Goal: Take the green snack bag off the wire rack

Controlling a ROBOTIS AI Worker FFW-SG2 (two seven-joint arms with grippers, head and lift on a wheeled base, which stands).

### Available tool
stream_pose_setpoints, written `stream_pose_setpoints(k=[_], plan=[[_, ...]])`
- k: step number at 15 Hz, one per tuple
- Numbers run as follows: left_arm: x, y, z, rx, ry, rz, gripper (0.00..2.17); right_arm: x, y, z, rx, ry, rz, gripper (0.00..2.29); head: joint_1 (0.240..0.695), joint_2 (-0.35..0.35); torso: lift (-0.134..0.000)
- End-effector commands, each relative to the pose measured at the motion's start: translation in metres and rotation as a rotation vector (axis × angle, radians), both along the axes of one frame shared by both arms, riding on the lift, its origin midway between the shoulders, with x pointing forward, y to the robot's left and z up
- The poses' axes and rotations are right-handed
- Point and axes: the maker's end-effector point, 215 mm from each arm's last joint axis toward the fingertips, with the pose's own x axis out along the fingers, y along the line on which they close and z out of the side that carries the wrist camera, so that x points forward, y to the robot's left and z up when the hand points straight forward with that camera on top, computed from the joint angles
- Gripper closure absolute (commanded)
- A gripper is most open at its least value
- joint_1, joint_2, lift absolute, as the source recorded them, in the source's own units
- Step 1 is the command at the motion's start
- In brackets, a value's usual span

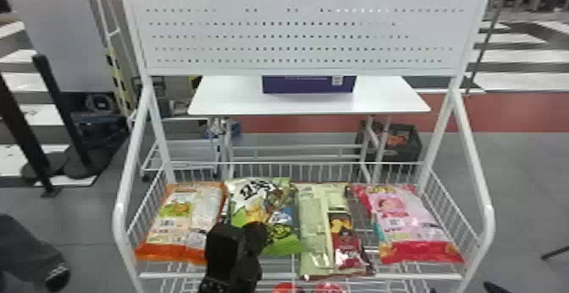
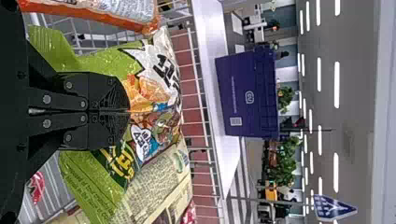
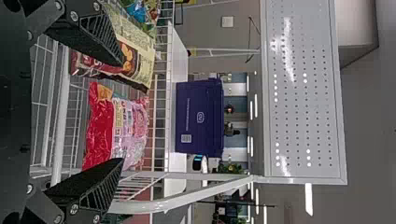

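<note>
Black left end effector (image 1: 243, 230), outstretched, pinches green bag (image 1: 280, 242).

From the robot's head, the wire rack (image 1: 423, 276) is viewed from above, forward and down, and its full width is taken in below the perforated panel (image 1: 296, 29). From the left wrist, with the picture turned on its side, the green snack bag (image 1: 281, 245) is seen at close range and the camera is aimed forward over it. From the right wrist, likewise turned, the pink bag (image 1: 393, 216) is faced from farther back. The purple box (image 1: 308, 85) and white table (image 1: 237, 101) are shared by all three views, the perforated panel by head and right wrist.
</note>
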Motion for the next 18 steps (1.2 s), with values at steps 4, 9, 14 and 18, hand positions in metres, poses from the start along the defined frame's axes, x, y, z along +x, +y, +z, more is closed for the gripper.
stream_pose_setpoints(k=[4, 9, 14, 18], plan=[[-0.018, 0.002, 0.038, -0.040, -0.087, -0.003, 1.71, 0.000, 0.001, 0.001, 0.001, -0.002, 0.001, 0.17, 0.499, 0.000, 0.000], [-0.056, 0.058, 0.061, -0.061, -0.159, 0.057, 1.71, 0.001, 0.000, 0.001, 0.002, -0.004, 0.001, 0.17, 0.499, 0.000, 0.000], [-0.105, 0.087, 0.089, -0.121, -0.256, 0.075, 1.71, 0.002, 0.002, 0.001, 0.005, -0.003, 0.001, 0.17, 0.499, 0.000, 0.000], [-0.135, 0.114, 0.105, -0.133, -0.310, 0.116, 1.71, 0.000, 0.002, 0.001, 0.005, -0.003, 0.003, 0.17, 0.499, 0.000, 0.000]])
